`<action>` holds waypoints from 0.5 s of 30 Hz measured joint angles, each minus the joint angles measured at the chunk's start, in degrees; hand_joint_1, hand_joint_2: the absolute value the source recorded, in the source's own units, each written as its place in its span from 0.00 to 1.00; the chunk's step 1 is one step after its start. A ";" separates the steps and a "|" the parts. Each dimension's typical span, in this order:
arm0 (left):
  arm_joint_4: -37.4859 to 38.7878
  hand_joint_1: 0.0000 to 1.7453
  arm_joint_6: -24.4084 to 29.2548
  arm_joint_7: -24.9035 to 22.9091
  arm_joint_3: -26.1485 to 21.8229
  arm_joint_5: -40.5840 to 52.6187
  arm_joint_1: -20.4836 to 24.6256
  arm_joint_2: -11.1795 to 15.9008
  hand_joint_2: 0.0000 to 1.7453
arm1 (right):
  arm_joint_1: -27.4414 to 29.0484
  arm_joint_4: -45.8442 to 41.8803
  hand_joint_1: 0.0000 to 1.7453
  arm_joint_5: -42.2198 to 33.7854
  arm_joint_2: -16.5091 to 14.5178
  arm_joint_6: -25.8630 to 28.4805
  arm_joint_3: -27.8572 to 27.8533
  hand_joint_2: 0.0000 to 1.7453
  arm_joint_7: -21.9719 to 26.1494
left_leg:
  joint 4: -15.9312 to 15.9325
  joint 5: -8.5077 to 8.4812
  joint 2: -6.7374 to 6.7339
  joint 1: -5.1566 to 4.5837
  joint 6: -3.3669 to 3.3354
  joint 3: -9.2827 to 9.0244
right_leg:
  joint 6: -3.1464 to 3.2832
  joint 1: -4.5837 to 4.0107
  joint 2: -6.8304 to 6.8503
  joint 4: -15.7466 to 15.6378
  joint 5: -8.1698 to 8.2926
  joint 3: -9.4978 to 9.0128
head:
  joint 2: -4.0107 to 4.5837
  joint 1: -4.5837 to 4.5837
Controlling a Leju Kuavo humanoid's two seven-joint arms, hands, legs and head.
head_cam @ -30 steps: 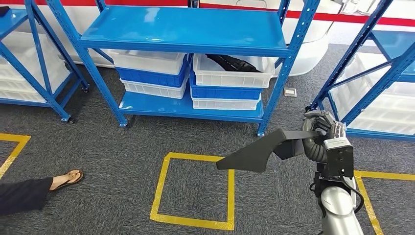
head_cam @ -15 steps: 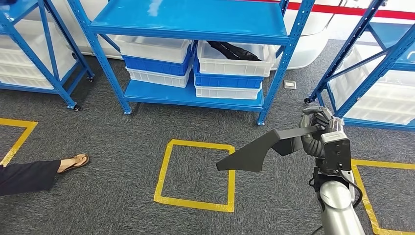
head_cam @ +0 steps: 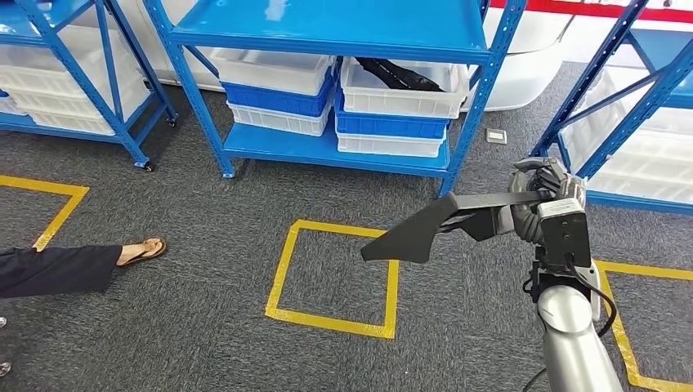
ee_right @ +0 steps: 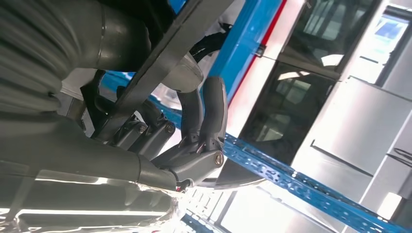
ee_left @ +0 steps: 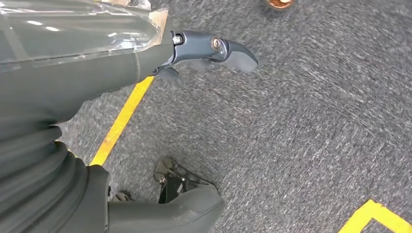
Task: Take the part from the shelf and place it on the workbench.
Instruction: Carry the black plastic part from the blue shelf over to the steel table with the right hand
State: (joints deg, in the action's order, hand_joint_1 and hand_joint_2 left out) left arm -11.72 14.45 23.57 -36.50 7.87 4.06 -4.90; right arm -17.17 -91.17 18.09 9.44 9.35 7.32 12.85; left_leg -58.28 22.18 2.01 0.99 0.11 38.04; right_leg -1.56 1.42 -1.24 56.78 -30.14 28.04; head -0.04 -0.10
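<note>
1. My right hand has its fingers curled tight round the thick end of the part, a flat black piece that tapers to a point
2. In the right wrist view a bar of the part crosses in front of those fingers, which wrap it from behind
3. The part sticks out from my right hand across my front, held level in the air above the grey carpet, its tip over the far part of the yellow square taped on the floor
4. My left hand hangs down over the carpet beside a yellow tape line; its fingers lie loosely open
5. The blue shelf stands beyond the square, with white and blue bins on its lower level
6. One bin holds a dark piece
7. A person's leg and sandalled foot lie on the carpet, well away from the square on its far side from my right hand
</note>
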 joint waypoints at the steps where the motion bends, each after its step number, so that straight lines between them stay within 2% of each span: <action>1: 0.01 0.00 0.05 0.09 -0.15 -0.05 -0.02 0.01 1.00 | -0.50 0.08 1.00 0.31 -0.14 0.06 0.26 1.00 -0.15 | -1.50 1.50 -0.44 0.11 0.20 0.68 | 0.61 0.22 0.43 -0.06 0.36 0.07 | 0.00 -0.09; 2: 0.01 0.00 0.10 0.23 -0.32 -0.10 -0.02 0.01 1.00 | -1.02 0.17 1.00 0.65 -0.33 0.15 0.52 1.00 -0.31 | -4.31 3.79 -0.98 0.21 0.37 1.78 | 1.13 0.32 0.88 -0.06 0.70 0.20 | 0.00 -0.21; 4: 0.01 0.00 0.28 0.54 -0.70 -0.36 -0.02 0.05 1.00 | -1.96 0.40 1.00 1.54 -0.69 0.37 1.03 1.00 -0.68 | -12.20 8.31 -1.55 0.21 0.72 4.61 | 1.78 -0.09 1.78 0.01 1.15 0.60 | 0.00 -0.32; 5: 0.01 0.00 0.40 0.67 -0.93 -0.54 -0.04 0.07 1.00 | -2.33 0.58 1.00 2.13 -0.87 0.45 1.27 1.00 -0.92 | -15.22 9.22 -1.60 0.21 0.82 5.49 | 1.88 -0.27 2.28 0.04 1.25 0.75 | 0.00 -0.32; 6: 0.01 0.00 0.50 0.77 -1.14 -0.71 -0.08 0.08 1.00 | -2.66 0.78 1.00 2.81 -1.06 0.50 1.48 1.00 -1.21 | -16.30 8.98 -1.67 0.21 0.82 5.46 | 1.92 -0.42 2.77 0.06 1.28 0.80 | 0.00 -0.31; 7: 0.01 0.00 0.59 0.90 -1.36 -0.87 -0.10 0.10 1.00 | -3.05 1.01 1.00 3.59 -1.26 0.54 1.64 1.00 -1.57 | -15.01 7.79 -1.84 0.20 0.70 4.34 | 1.91 -0.54 3.24 0.08 1.27 0.77 | 0.00 -0.31; 9: -0.01 0.00 0.74 1.28 -1.85 -1.09 -0.09 0.19 1.00 | -4.19 1.45 1.00 5.48 -1.71 0.70 1.90 1.00 -2.50 | -7.84 4.62 -3.13 0.00 0.11 -0.02 | 1.86 -0.84 4.05 0.10 1.22 0.72 | 0.00 -0.32; 10: -0.01 0.00 0.86 1.49 -2.12 -1.20 -0.05 0.28 1.00 | -4.88 1.65 1.00 6.62 -1.87 0.87 2.00 1.00 -3.06 | -4.32 3.56 -4.02 -0.25 -0.25 -1.97 | 1.77 -1.08 4.38 0.13 1.20 0.78 | 0.00 -0.30; 11: -0.02 0.00 1.00 1.66 -2.37 -1.27 -0.02 0.35 1.00 | -5.57 1.84 1.00 7.77 -1.96 1.08 2.07 1.00 -3.64 | -1.94 3.05 -4.68 -0.50 -0.55 -3.15 | 1.64 -1.34 4.76 0.16 1.20 0.86 | 0.00 -0.25; 12: -0.02 0.00 1.18 1.79 -2.60 -1.34 -0.01 0.44 1.00 | -6.24 2.05 1.00 8.86 -1.99 1.28 2.10 1.00 -4.22 | -0.75 2.98 -4.98 -0.78 -0.85 -3.60 | 1.50 -1.53 5.15 0.18 1.21 0.98 | 0.00 -0.26; 14: -0.02 0.00 1.52 1.94 -3.05 -1.48 -0.03 0.54 1.00 | -7.55 2.50 1.00 10.46 -1.95 1.51 2.09 1.00 -5.27 | -0.05 2.80 -4.20 -0.80 -1.45 -3.38 | 1.04 -1.69 5.80 0.27 1.09 1.18 | 0.00 -0.21; 15: -0.02 0.00 1.68 2.00 -3.28 -1.55 -0.03 0.57 1.00 | -8.23 2.76 1.00 11.16 -1.86 1.54 2.08 1.00 -5.71 | 0.32 2.58 -3.78 -0.73 -1.89 -3.39 | 0.81 -1.61 5.37 0.77 0.68 1.51 | 0.00 -0.22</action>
State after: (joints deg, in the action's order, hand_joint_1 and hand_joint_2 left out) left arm -11.74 16.13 25.57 -39.78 6.32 4.04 -4.33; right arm -25.40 -88.41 29.25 7.58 10.88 9.40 7.15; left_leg -57.96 24.76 -1.77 0.26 -1.77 34.64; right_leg -0.75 -0.18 4.13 57.55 -29.46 29.54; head -0.04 -0.32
